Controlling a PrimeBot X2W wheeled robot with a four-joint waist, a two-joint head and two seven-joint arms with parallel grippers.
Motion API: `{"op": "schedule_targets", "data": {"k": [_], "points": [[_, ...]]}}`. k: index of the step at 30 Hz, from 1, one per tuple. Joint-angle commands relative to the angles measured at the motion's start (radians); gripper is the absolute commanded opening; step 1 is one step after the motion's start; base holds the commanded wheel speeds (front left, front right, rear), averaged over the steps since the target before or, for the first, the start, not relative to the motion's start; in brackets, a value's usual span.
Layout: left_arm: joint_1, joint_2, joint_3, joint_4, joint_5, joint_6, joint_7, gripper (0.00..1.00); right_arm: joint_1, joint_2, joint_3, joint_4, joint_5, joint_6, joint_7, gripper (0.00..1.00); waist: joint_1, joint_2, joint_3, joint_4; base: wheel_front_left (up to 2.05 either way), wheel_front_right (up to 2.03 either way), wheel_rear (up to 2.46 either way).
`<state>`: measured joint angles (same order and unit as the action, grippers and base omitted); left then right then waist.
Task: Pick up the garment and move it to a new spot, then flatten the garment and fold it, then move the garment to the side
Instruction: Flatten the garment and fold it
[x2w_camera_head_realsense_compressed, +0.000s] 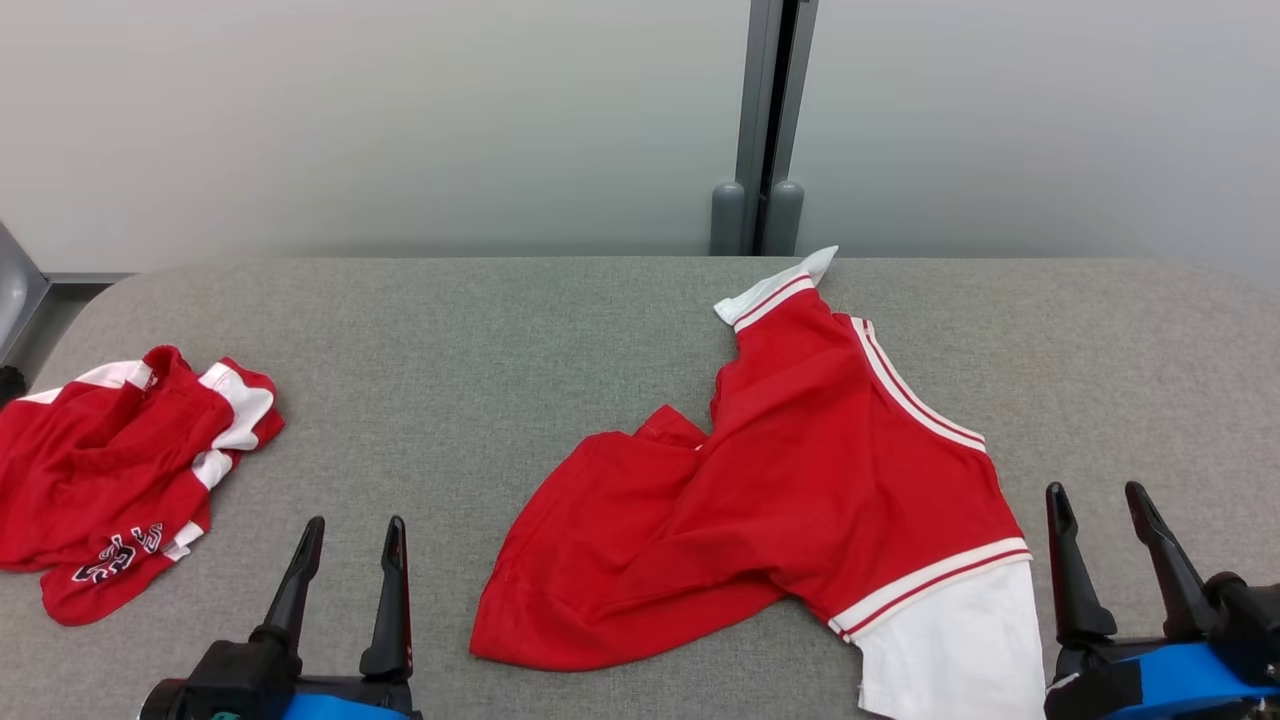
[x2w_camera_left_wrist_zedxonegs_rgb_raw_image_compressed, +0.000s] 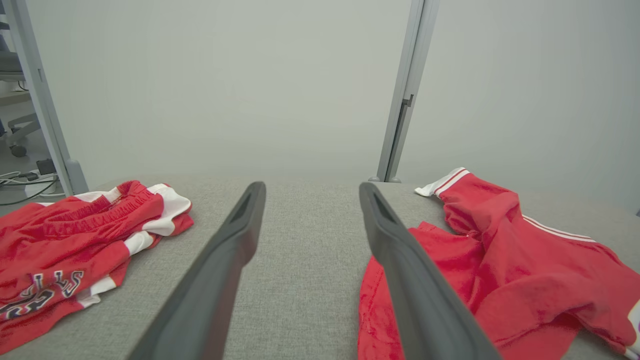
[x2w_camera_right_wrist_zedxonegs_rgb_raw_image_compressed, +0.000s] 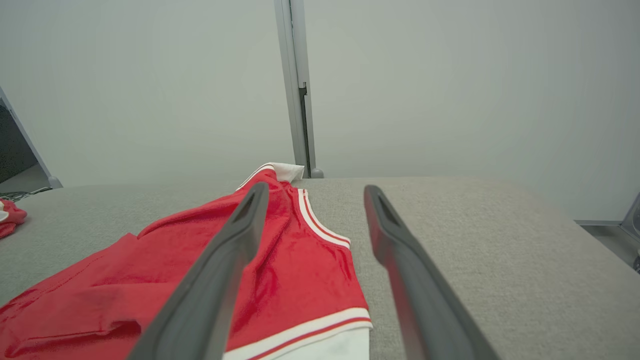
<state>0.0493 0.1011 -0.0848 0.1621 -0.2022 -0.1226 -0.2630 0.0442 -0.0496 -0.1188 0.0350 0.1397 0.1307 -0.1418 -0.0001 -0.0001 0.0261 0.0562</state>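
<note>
Your right gripper (x2w_camera_head_realsense_compressed: 1095, 492) sits nearest, fingers apart and empty, just beside the red garment's (x2w_camera_head_realsense_compressed: 800, 480) white-banded right edge. Your left gripper (x2w_camera_head_realsense_compressed: 356, 524), also spread and empty, stands off the garment's left hem, a little farther away. The garment lies rumpled on the grey table (x2w_camera_head_realsense_compressed: 500, 340), its long axis running away from you; the right arm looks closer.

**Two garments, one table**

The garment (x2w_camera_head_realsense_compressed: 800, 480) lies on the table (x2w_camera_head_realsense_compressed: 600, 330), right of centre, stretching from near the far edge to the near edge. The second garment (x2w_camera_head_realsense_compressed: 110, 470) lies at the table's left end, well apart from it. At the near edge, the left gripper (x2w_camera_head_realsense_compressed: 356, 527) is between the two, and the right gripper (x2w_camera_head_realsense_compressed: 1095, 492) is just right of the garment. A post (x2w_camera_head_realsense_compressed: 765, 120) stands behind the table.
</note>
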Motion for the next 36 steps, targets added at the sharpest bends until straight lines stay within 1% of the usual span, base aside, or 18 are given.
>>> {"op": "schedule_targets", "data": {"k": [1,10,19,22,26,28,33,36], "points": [[0.019,0.007,0.001,0.003,0.006,0.006,-0.003,1.00,0.022,-0.002,-0.006,-0.014,0.011,0.000,0.007,1.00,0.0001,0.0001,-0.013,-0.005,0.00,0.00,0.00],[0.059,0.017,-0.008,0.024,0.005,0.006,-0.003,1.00,0.061,-0.002,-0.007,-0.050,0.051,0.000,0.055,1.00,0.0001,0.0001,-0.041,-0.007,0.00,0.00,0.00],[0.041,0.019,-0.018,0.036,-0.004,0.009,0.002,1.00,0.062,-0.002,-0.011,-0.045,0.077,0.000,0.084,1.00,0.0001,0.0001,-0.044,-0.010,0.00,0.00,0.00],[0.040,0.023,-0.021,0.039,-0.007,0.012,0.016,1.00,0.067,-0.002,-0.011,-0.050,0.081,0.000,0.109,1.00,0.0001,0.0001,-0.040,-0.015,0.00,0.00,0.00],[0.027,0.021,-0.036,0.038,-0.003,0.019,0.078,1.00,0.073,-0.002,-0.019,-0.060,0.094,0.000,0.181,1.00,0.0001,0.0001,-0.031,-0.023,0.00,0.00,0.00],[0.015,0.019,-0.047,0.036,0.001,0.026,0.122,1.00,0.084,-0.002,-0.027,-0.068,0.095,0.000,0.234,1.00,0.0001,0.0001,-0.020,-0.029,0.00,0.00,0.00],[-0.036,0.012,-0.078,0.071,0.003,0.041,0.277,1.00,0.105,-0.002,-0.047,-0.078,0.100,0.000,0.381,1.00,0.0001,0.0001,0.017,-0.046,0.00,0.00,0.00],[-0.075,0.012,-0.101,0.116,0.021,0.056,0.376,1.00,0.114,-0.002,-0.038,-0.066,0.111,0.000,0.436,1.00,0.0001,0.0001,0.046,-0.060,0.00,0.00,0.00]]}}
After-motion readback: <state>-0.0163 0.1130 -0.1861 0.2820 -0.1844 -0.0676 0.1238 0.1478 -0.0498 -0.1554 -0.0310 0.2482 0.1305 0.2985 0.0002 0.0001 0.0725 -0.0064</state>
